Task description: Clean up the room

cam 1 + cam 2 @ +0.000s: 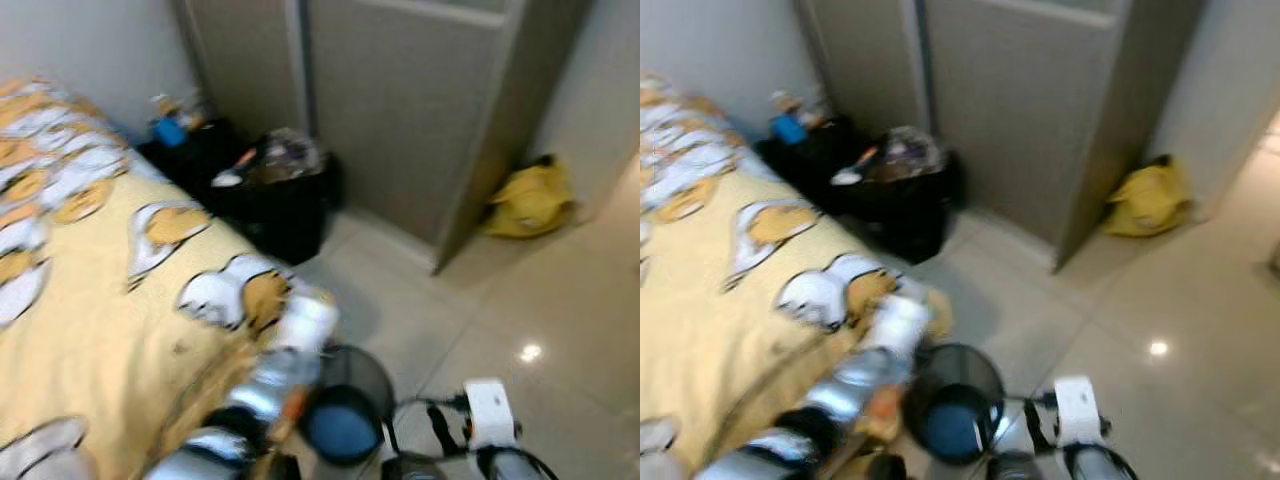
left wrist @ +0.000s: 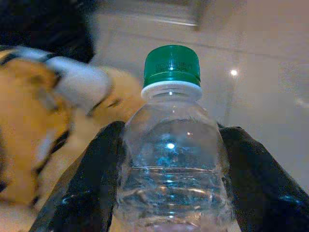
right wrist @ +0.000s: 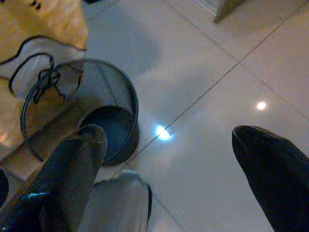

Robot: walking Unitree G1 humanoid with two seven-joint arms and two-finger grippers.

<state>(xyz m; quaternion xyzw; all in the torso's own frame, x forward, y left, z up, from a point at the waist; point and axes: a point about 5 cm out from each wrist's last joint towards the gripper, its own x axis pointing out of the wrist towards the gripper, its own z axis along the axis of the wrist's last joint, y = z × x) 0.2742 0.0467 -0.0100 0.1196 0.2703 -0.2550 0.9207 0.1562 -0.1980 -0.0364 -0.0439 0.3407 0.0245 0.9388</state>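
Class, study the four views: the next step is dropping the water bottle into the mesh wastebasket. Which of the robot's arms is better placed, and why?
Left. The left gripper already clamps the green-capped water bottle, and its arm reaches beside the mesh wastebasket. The right gripper is open and holds nothing.

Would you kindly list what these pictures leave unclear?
- Bottle: lower part cut off by the left wrist view's edge, between the left gripper fingers.
- Items on the black pile: blurred in the eye views.
- Mesh bin: part of its inside hidden by a right gripper finger.
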